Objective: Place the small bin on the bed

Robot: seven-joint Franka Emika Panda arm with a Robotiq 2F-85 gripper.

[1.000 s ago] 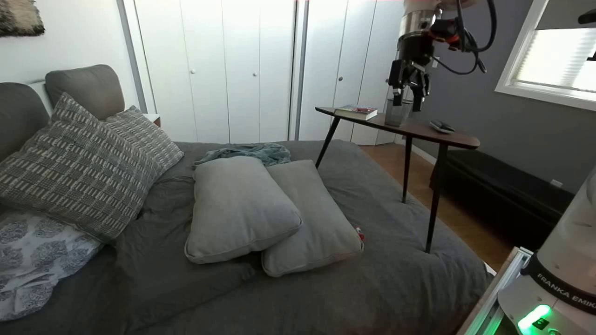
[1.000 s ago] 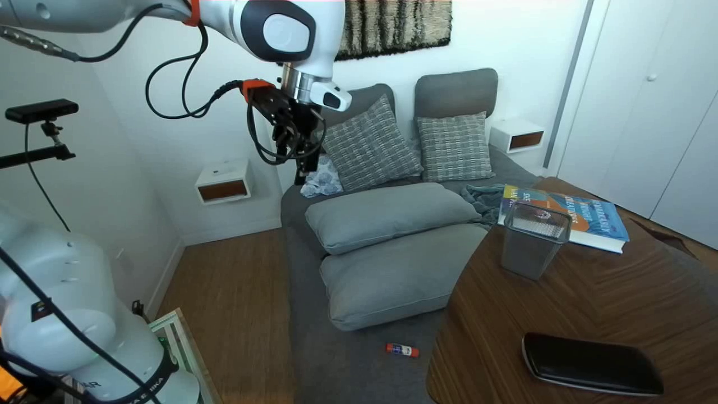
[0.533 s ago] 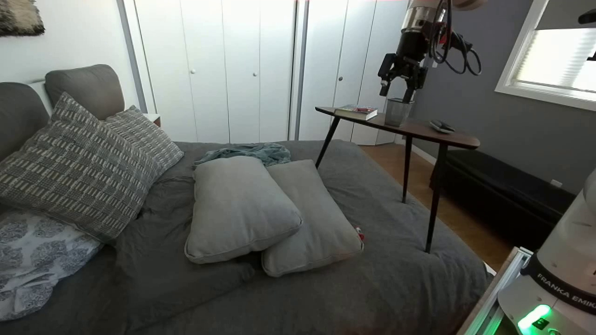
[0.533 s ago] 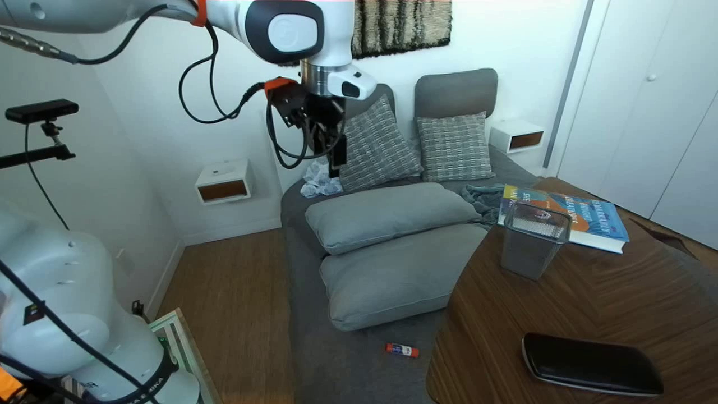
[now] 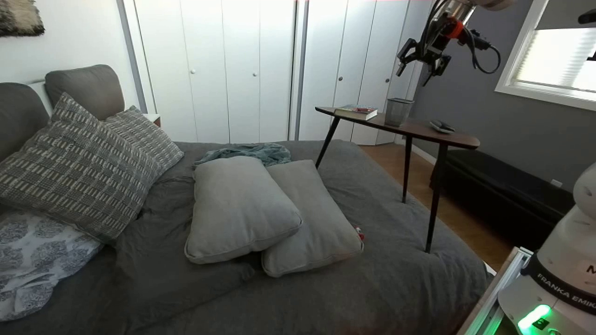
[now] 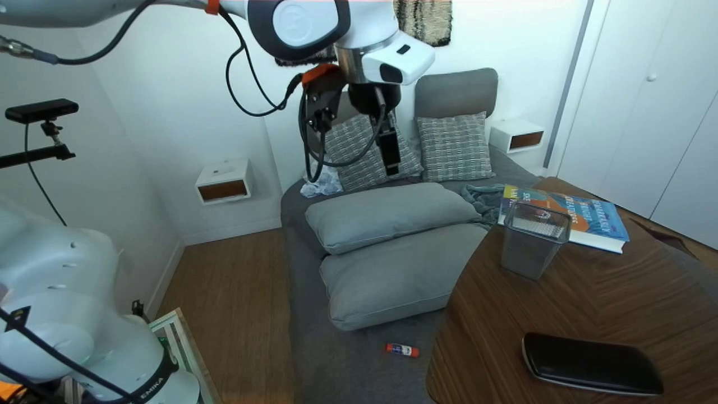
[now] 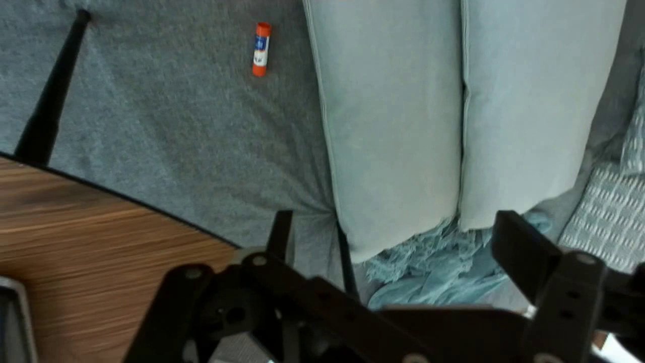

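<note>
The small bin is a grey see-through mesh cup. It stands upright on the dark wooden table in both exterior views (image 5: 398, 112) (image 6: 534, 247). My gripper (image 5: 412, 79) is open and empty, tilted, above and apart from the bin in that exterior view. In the other-angle exterior view a finger (image 6: 389, 151) hangs over the pillows, left of the bin. In the wrist view the gripper (image 7: 394, 217) has its fingers wide apart with nothing between them. The bin does not show clearly there. The grey bed (image 5: 372, 288) lies below, also in the wrist view (image 7: 176, 126).
The table (image 6: 561, 314) stands with legs on the bed. It also holds a book (image 6: 594, 216) beside the bin and a black case (image 6: 592, 365). Two pillows (image 6: 404, 275) (image 6: 392, 213), a teal throw (image 7: 438, 272) and a glue stick (image 7: 261, 49) lie on the bed.
My gripper has risen and tilted. In an exterior view it moved right, closer to the table; in an exterior view it no longer overlaps the bin. The bin has not moved.
</note>
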